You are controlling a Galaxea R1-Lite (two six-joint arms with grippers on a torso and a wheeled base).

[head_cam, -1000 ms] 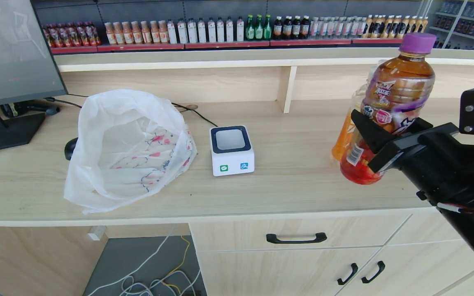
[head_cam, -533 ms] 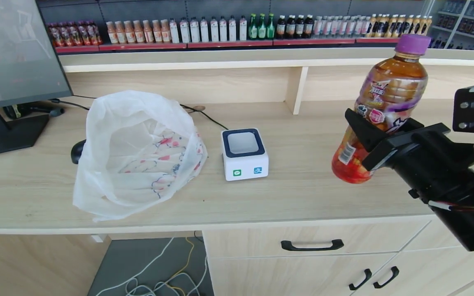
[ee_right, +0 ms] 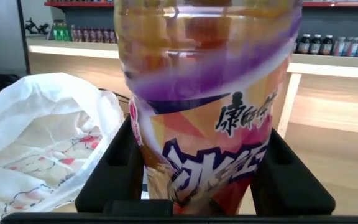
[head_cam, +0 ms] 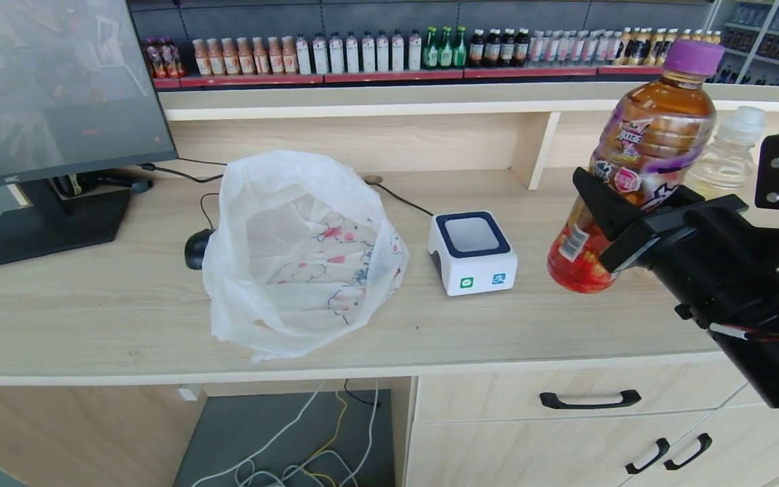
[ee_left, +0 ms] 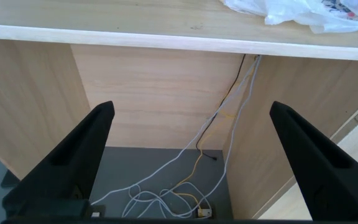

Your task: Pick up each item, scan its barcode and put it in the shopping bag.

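Step in hand: judged from the task, carrying the tea bottle (head_cam: 641, 155) to the scanner (head_cam: 472, 251) for its scan.
Right gripper (head_cam: 609, 211): clamped around the lower half of the tea bottle, one finger on each side, with the bottle tilted a little and its purple cap uppermost.
Bottle's place: lifted off the counter (head_cam: 92, 318), near the scanner on the robot's right of it, not yet over its window.
Doing it well: the barcode patch (head_cam: 569, 244) sits low on the bottle's side that faces the scanner. The window looks upward, so the bottle likely needs to travel over the scanner and lean until that patch faces down into the glass (a firm hold matters, since the bottle is round and smooth).
Shopping bag (head_cam: 301, 250): just beside the scanner on its left, mouth open and slumped, so a later drop should aim well inside the rim.
Clear bottle (head_cam: 727, 152): on the counter, farther from the scanner than the held one and behind it.
Left gripper (ee_left: 191, 109): jaws wide apart and holding nothing, higher than the counter's edge, well left of the scanner.
Head view adds: the barcode patch and the scanner window.
Right wrist view adds: both fingers pressed against the label.
Left wrist view adds: the cables (ee_left: 185, 186) under the counter.
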